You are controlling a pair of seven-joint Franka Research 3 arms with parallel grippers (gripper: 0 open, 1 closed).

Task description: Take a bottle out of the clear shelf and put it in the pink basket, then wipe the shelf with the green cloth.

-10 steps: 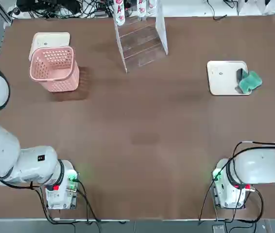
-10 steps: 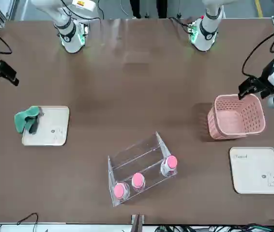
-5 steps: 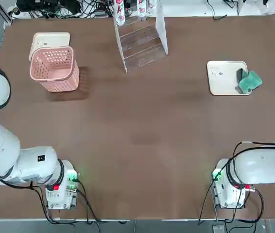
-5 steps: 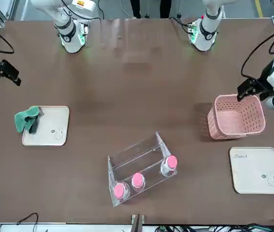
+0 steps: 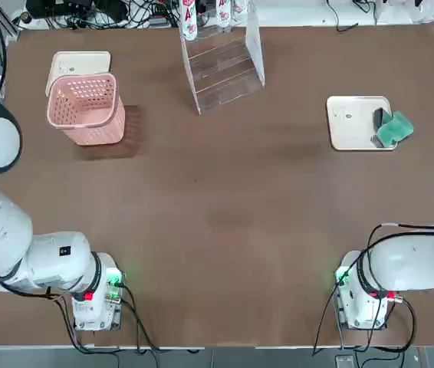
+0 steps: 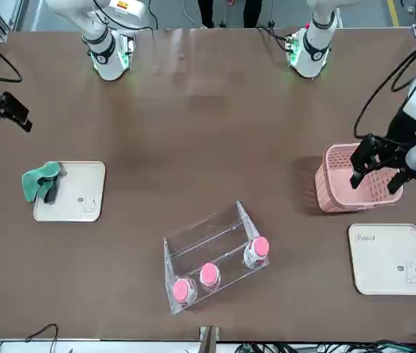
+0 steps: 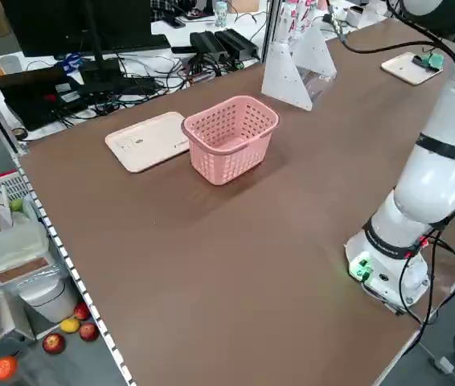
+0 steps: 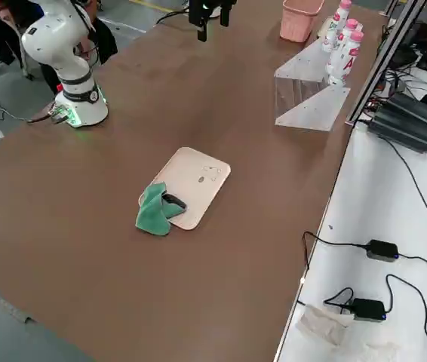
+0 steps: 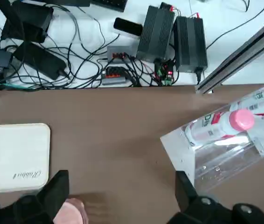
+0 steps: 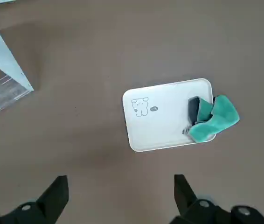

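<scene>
The left gripper (image 6: 375, 165) has swung from the table's edge to a spot over the pink basket (image 6: 358, 178), its fingers spread apart and holding nothing; a second ago, in the front view, it hung further out past the basket's outer rim; its wrist camera now looks across the table at the clear shelf (image 9: 225, 149), so the arm appears to be turning toward the shelf rather than the basket; the right gripper (image 6: 1, 112) hovers high above the table near its own edge, fingers likewise apart and empty, and has barely shifted; three white bottles with pink caps stand in the shelf at the far side of the table, and the bottle (image 6: 256, 251) nearest the left arm looks the likeliest pick, though that is a guess; none of them has been touched, so the first step, lifting a bottle out, is judged only just begun; the green cloth (image 5: 393, 129) lies half on and half off the outer edge of a cream tray (image 5: 351, 123) on the right arm's side, well apart from the shelf; a second cream tray (image 5: 79, 61) sits just behind the basket; the basket itself is empty as far as the left side view shows; the wiping is still to come
</scene>
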